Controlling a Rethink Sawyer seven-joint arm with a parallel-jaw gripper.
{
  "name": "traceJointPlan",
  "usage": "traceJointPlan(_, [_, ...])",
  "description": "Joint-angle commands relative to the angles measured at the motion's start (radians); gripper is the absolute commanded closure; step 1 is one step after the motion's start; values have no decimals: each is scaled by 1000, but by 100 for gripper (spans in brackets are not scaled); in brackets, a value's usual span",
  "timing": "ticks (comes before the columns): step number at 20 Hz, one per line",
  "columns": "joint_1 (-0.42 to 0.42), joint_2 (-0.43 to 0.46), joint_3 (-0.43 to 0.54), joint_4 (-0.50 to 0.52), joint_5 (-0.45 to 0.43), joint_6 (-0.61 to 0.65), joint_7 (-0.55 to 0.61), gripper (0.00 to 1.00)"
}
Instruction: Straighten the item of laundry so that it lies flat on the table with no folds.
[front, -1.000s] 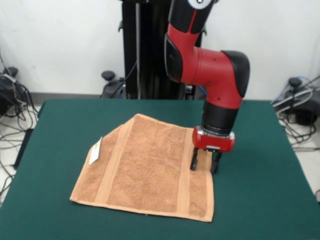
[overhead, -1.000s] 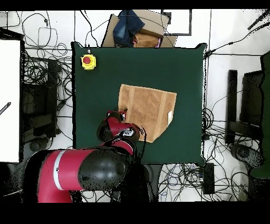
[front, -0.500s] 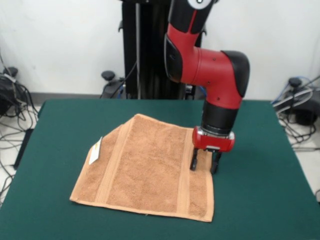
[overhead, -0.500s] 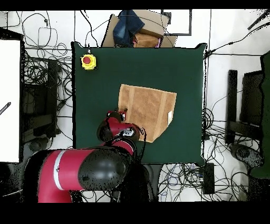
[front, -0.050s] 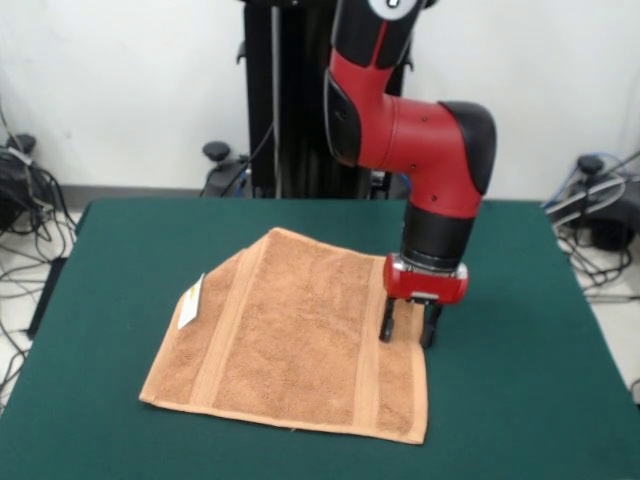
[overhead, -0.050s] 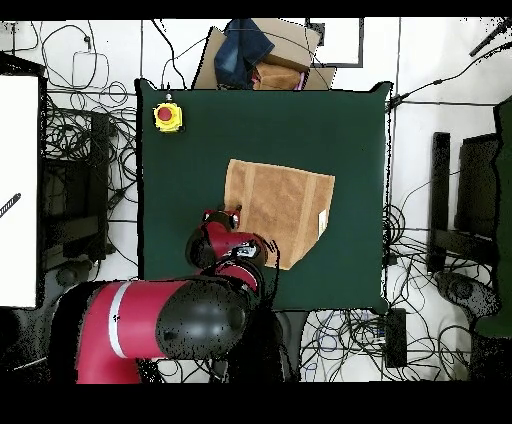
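Towel edge under tool, fingers apart.

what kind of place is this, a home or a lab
Most likely a robotics lab: a red arm works over a green table, an emergency stop button sits on it, and cables cover the floor.
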Motion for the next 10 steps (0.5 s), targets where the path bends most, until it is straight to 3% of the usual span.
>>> traceJointPlan(1, [-43,52,73,-19,-11,30,151,0])
traceJointPlan(10, [-94,45,141,-12,-61,27,159,0])
